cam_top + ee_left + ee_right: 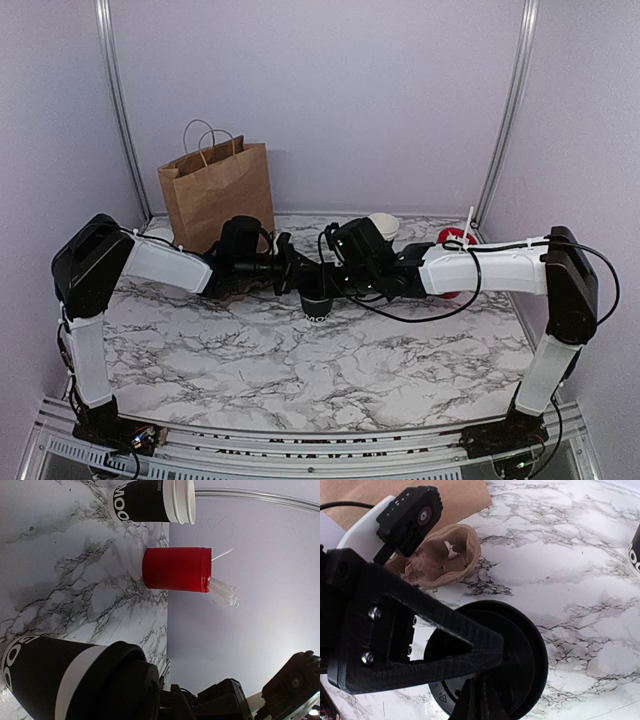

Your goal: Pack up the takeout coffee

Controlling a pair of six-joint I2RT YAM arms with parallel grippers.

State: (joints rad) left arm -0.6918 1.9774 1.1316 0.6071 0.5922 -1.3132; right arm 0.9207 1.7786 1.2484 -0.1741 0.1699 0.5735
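– right gripper (336,285) and left gripper (290,275): where are they from the top camera?
– both meet at the takeout coffee (317,303), which stands mid-way across the marble table (300,400), in front of the brown paper bag (215,195). the arms hide the fingers, so neither grip reads from above
– left wrist view?
– the cup sits close at the bottom edge, with its white band and the black lid (132,680) seated on top. the left gripper's own fingers don't show, so i cannot tell whether it clasps the cup. beyond stand the stack of cups (150,500) and the red cup of sticks (177,570), both well apart from it
– right wrist?
– only here do you see the right fingers pressed together, tips down on the lid. it also shows a pulp cup carrier (445,555) lying beside the bag, which i can't make out from above
– so which step?
– i'd say seating the lid. next the cup needs a firm side grip, then a level lift and a slow lowering into the bag's open mouth, perhaps via the carrier
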